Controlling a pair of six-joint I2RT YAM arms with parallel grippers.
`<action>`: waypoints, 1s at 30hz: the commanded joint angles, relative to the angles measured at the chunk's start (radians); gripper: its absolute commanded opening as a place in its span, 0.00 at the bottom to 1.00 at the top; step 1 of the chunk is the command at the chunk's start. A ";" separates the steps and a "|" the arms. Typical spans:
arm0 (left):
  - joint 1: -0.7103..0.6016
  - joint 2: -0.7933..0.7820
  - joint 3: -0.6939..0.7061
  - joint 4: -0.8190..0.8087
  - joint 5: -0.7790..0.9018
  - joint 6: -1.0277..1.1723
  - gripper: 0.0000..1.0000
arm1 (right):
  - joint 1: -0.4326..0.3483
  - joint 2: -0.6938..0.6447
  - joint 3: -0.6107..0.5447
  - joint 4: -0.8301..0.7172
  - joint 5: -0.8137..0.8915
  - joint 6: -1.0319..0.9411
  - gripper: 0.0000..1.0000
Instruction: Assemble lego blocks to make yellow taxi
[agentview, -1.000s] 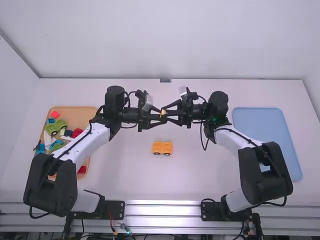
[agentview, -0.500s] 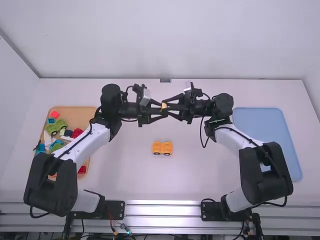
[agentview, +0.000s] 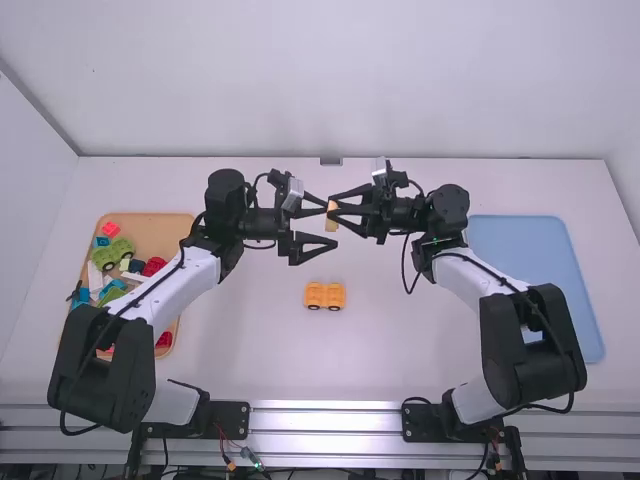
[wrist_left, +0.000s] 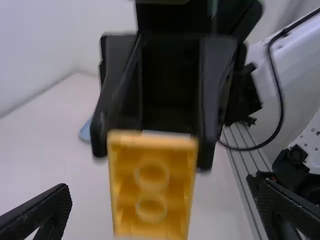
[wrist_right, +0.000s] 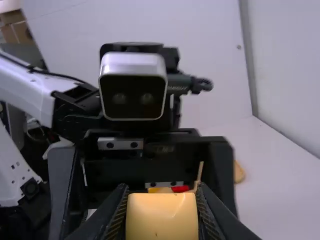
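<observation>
Above the table's middle, my right gripper (agentview: 338, 215) is shut on a yellow block (agentview: 332, 217). Facing it from the left, my left gripper (agentview: 333, 226) stands open around the block's near end. The left wrist view shows the block's hollow underside (wrist_left: 151, 187) between the spread fingers of my left gripper (wrist_left: 170, 212), touching neither. In the right wrist view the block (wrist_right: 161, 216) is pinched between the ridged fingers of my right gripper (wrist_right: 161, 200). An orange-yellow wheeled piece (agentview: 325, 296) rests on the table below the grippers.
A wooden tray (agentview: 160, 232) with several coloured blocks, among them green wheeled pieces (agentview: 113, 253), lies at the left, partly under the left arm. At the right, a blue tray (agentview: 515, 245) extends behind the right arm.
My left gripper has opened and released the yellow block. My right gripper keeps it and has shifted slightly right. The wheeled piece has not moved.
</observation>
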 joint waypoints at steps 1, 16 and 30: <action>-0.003 -0.005 0.010 -0.091 -0.130 0.105 0.99 | -0.050 0.006 0.003 -0.070 0.048 -0.014 0.23; -0.003 -0.005 0.010 -0.176 -0.493 0.134 0.99 | 0.002 -0.124 0.014 -1.340 1.070 -0.243 0.08; -0.003 -0.005 0.010 -0.152 -0.493 0.133 0.99 | 0.113 -0.097 0.021 -1.635 1.223 0.430 0.00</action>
